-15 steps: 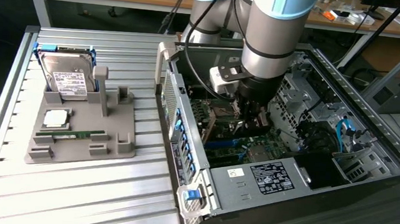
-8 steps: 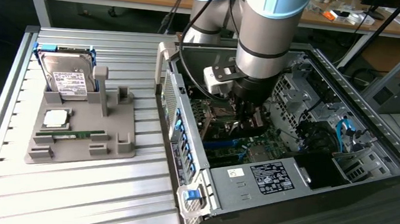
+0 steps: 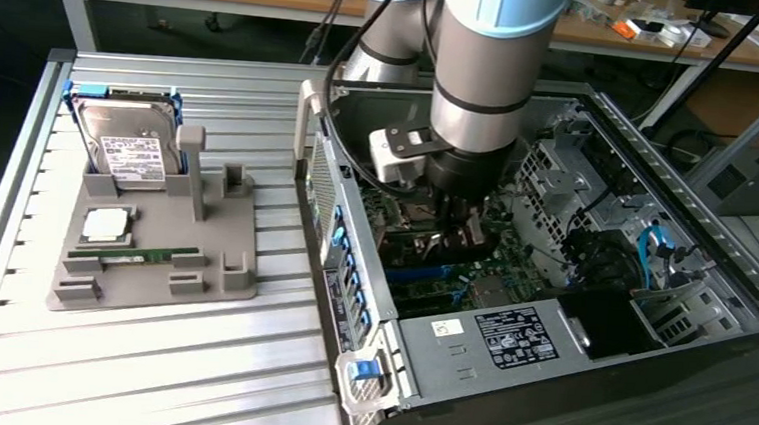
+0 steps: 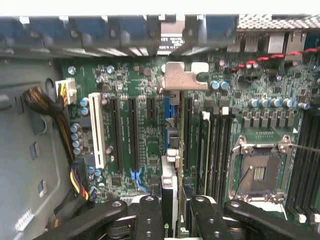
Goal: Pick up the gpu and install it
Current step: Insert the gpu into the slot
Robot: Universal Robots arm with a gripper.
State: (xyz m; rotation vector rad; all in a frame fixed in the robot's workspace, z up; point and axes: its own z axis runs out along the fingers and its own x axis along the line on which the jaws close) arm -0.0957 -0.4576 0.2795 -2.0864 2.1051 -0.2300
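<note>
Exterior view: the black 2-fingered pincer [image 3: 462, 240] reaches down inside the open grey metal computer case [image 3: 698, 245]; beside the case, away from the pincer, sits the grey plastic parts holder [image 3: 148, 267].

Wrist view: the pincer [image 4: 171, 212] is clenched on the gpu [image 4: 170, 186] — a thin dark card, silvery bracket [image 4: 182, 76] ahead — edge-on above the green motherboard [image 4: 150, 125], by the blue slot [image 4: 169, 116].

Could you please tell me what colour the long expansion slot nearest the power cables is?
White; the expansion slot shows best in the wrist view.
</note>
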